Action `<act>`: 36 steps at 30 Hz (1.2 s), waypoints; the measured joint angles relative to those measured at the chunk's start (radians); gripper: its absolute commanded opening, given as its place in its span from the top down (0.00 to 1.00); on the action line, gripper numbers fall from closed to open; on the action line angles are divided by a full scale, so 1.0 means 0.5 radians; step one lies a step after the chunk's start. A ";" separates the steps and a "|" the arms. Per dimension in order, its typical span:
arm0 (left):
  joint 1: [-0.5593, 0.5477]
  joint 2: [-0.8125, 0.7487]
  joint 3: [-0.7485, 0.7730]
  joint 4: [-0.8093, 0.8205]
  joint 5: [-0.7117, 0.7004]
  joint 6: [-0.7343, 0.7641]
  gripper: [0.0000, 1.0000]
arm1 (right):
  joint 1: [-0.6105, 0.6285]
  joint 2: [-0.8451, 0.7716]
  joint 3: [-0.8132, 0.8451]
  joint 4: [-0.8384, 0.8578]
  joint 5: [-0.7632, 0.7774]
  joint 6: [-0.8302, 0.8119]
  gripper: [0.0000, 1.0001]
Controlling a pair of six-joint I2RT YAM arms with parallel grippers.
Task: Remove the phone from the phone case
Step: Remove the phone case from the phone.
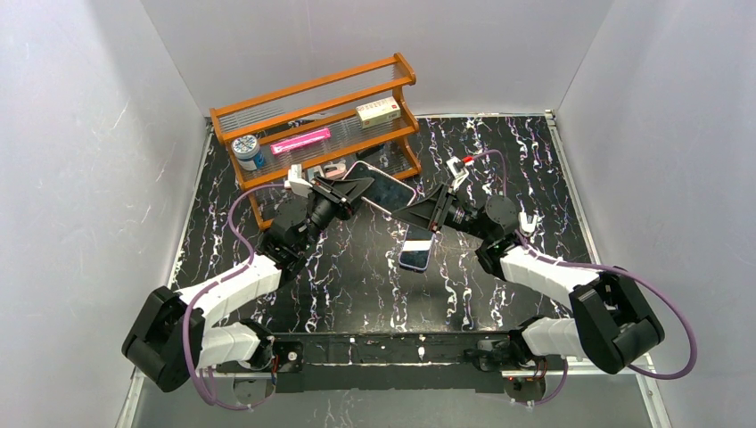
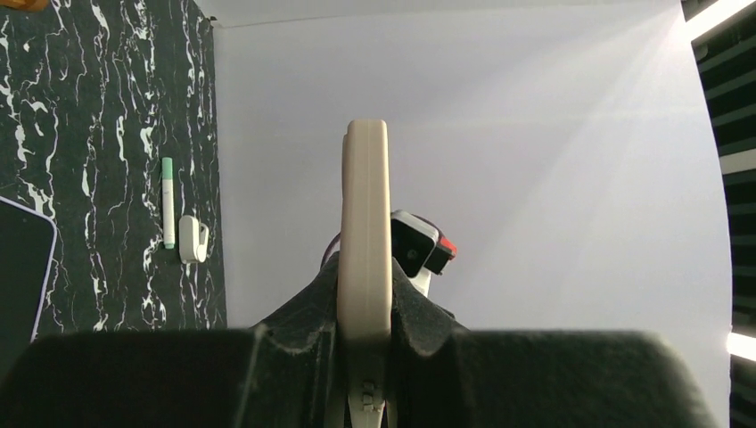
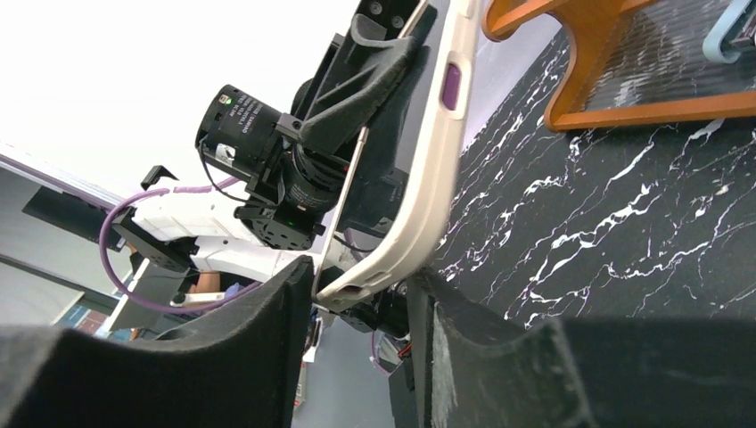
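Note:
The beige phone case (image 1: 385, 189) is held in the air in front of the rack, its dark glossy face up. I cannot tell whether a phone sits in it. My left gripper (image 1: 357, 189) is shut on its left end. In the left wrist view the case (image 2: 365, 196) stands edge-on between the pads of that gripper (image 2: 365, 285). My right gripper (image 1: 419, 212) is closing on the right end. In the right wrist view its jaws (image 3: 365, 294) straddle the corner of the case (image 3: 437, 152), which has a purple button. A dark phone (image 1: 416, 250) with a lavender rim lies flat on the table below; it also shows in the left wrist view (image 2: 22, 267).
A wooden rack (image 1: 316, 116) stands at the back with a blue-lidded jar (image 1: 245, 147), a pink box (image 1: 301, 141) and a white box (image 1: 378, 111). A green-and-white pen (image 2: 168, 201) and a small white clip (image 2: 192, 239) lie on the black marbled table (image 1: 357, 285).

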 measured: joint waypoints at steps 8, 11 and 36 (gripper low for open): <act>0.000 0.009 -0.007 -0.018 -0.052 -0.115 1.00 | 0.002 0.018 0.005 0.086 -0.048 -0.016 0.89; 0.002 0.010 -0.006 -0.035 -0.051 -0.137 1.00 | -0.001 0.018 0.031 0.044 -0.082 -0.089 0.98; 0.173 0.090 0.128 -0.130 0.278 -0.006 1.00 | -0.002 0.031 0.352 -0.670 -0.445 -1.637 0.64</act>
